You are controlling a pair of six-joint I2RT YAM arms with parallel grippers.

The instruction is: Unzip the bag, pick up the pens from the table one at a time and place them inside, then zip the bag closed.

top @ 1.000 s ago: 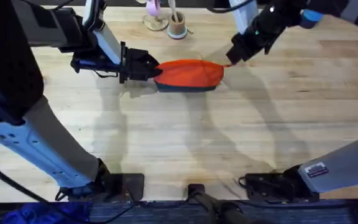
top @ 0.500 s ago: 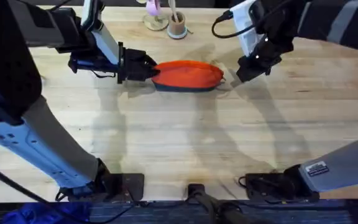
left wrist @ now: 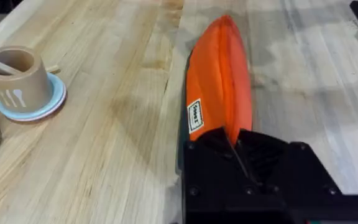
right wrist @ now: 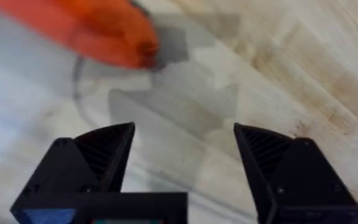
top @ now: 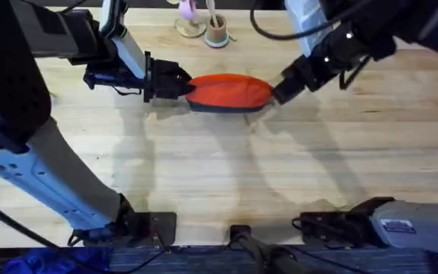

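Orange pouch pinned at one end, pale butcher-block everywhere else.

The left gripper [left wrist: 235, 146] has its black fingers clamped on the left end of the bag [top: 230, 91], which lies left to right, parallel to the far edge of the table [top: 226, 175], about midway across. You can see a small white label on the fabric in the left wrist view, plus a dark navy strip along the bottom in the overhead. The right gripper [right wrist: 182, 140] hangs just off the bag's other end with its fingers spread wide, nothing between them, only bare planks and shadow below. Further out, near the far edge, sits a tan cup [left wrist: 17, 78] on a pale blue coaster [left wrist: 48, 102]. The planks are light wood with a few darker streaks.
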